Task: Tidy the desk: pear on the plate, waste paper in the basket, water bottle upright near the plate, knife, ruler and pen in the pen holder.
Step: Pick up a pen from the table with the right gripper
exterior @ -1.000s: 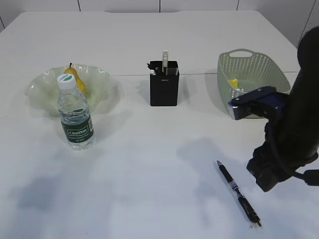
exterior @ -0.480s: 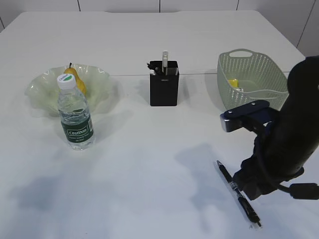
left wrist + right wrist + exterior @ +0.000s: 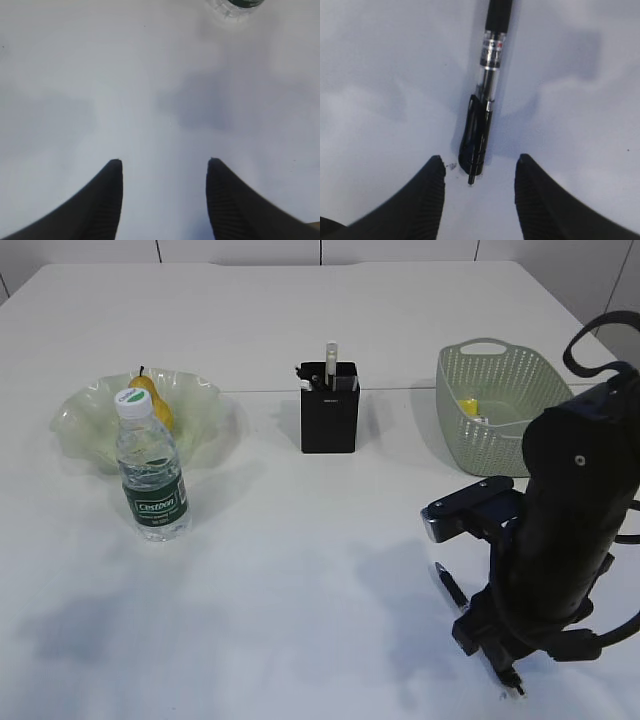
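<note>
Right gripper [image 3: 477, 165] agape — astride pen [image 3: 487, 85] on desk [image 3: 380, 75]

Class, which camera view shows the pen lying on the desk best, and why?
The right wrist view: the pen lies in close-up, unobstructed, just ahead of the open right gripper. The exterior view shows only its ends, since the arm covers most of it. The left wrist view misses it.

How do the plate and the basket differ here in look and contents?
The plate is translucent pale green glass with a wavy, ruffled rim; the basket is opaque sage-green plastic with a woven-pattern wall and a cut-out handle. The plate is shallow and flared; the basket is deeper and rounded-rectangular. The plate holds the yellow pear; the basket holds something yellow and white, too small to identify. Both are greenish and stand on the white desk.
</note>
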